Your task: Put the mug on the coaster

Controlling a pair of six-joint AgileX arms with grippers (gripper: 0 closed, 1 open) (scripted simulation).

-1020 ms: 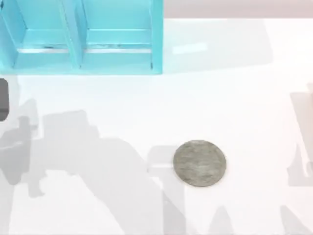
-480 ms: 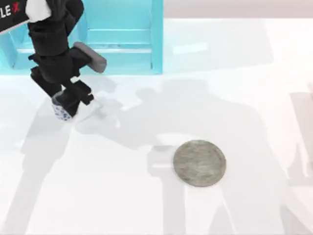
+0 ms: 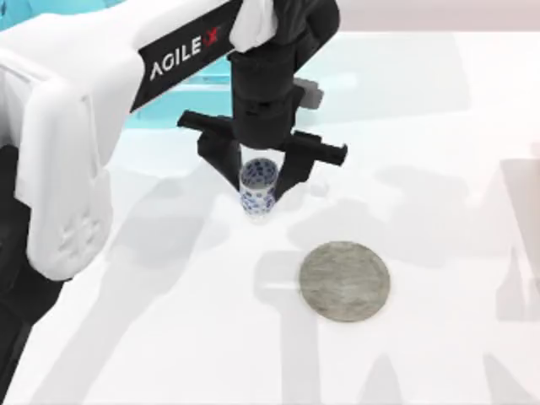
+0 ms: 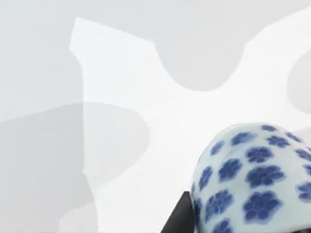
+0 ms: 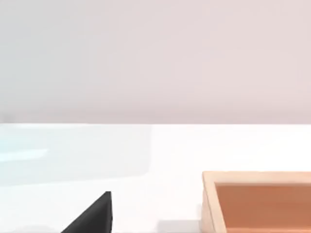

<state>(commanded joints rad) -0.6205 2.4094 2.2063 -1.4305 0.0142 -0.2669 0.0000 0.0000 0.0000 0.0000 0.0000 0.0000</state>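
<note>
The mug (image 3: 258, 187), white with blue flowers, is upright between the black fingers of my left gripper (image 3: 258, 181), which is shut on it. It is held over the table, behind and to the left of the coaster (image 3: 344, 281), a flat grey mottled disc lying bare on the white table. In the left wrist view the mug (image 4: 257, 179) is close up, with one black finger (image 4: 181, 219) against its side. My right arm stays parked off the table's right side; a black tip of the right gripper (image 5: 95, 217) shows in the right wrist view.
A light-blue shelf unit (image 3: 17, 7) stands at the back left, mostly hidden by my left arm's white body. An open wooden box (image 5: 209, 199) shows in the right wrist view. White table surface surrounds the coaster.
My left arm has come in from the left, taken the mug near the blue shelf and carried it rightward toward the coaster. The coaster has not moved.
</note>
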